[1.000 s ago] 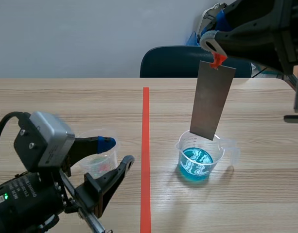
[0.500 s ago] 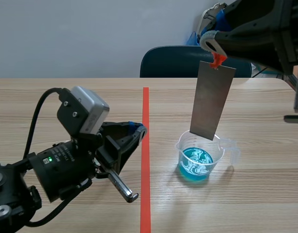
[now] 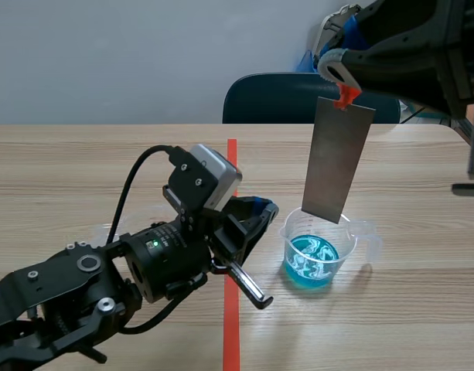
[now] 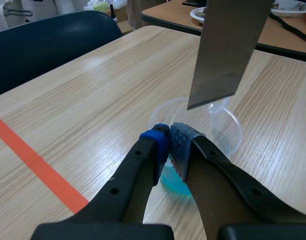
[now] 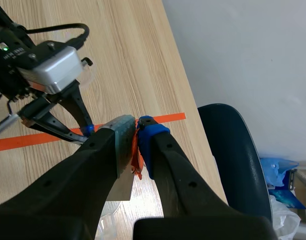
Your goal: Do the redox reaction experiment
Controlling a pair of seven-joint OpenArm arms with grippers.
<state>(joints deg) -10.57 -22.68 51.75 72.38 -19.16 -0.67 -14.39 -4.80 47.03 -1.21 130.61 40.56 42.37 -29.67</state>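
Note:
A clear beaker (image 3: 320, 249) with blue liquid stands right of the tape line. Above it hangs a grey metal plate (image 3: 337, 158), its lower end just over the beaker's rim. My right gripper (image 3: 341, 81) is raised and shut on the orange clip (image 3: 346, 97) at the plate's top; in the right wrist view the clip (image 5: 136, 150) sits between the fingers of this gripper (image 5: 137, 127). My left gripper (image 3: 260, 207) is shut on nothing, its tips just left of the beaker. From the left wrist, the gripper (image 4: 170, 142) points at the beaker (image 4: 220, 120) under the plate (image 4: 227, 50).
A small clear cup (image 3: 105, 230) stands behind the left arm, mostly hidden by it. An orange-red tape line (image 3: 232, 166) runs down the table's middle. A dark blue chair (image 3: 291, 97) stands past the far edge.
My left arm swung right from the small cup, across the tape line, to the beaker's side, and its fingers went from open to shut. The right arm and plate kept still.

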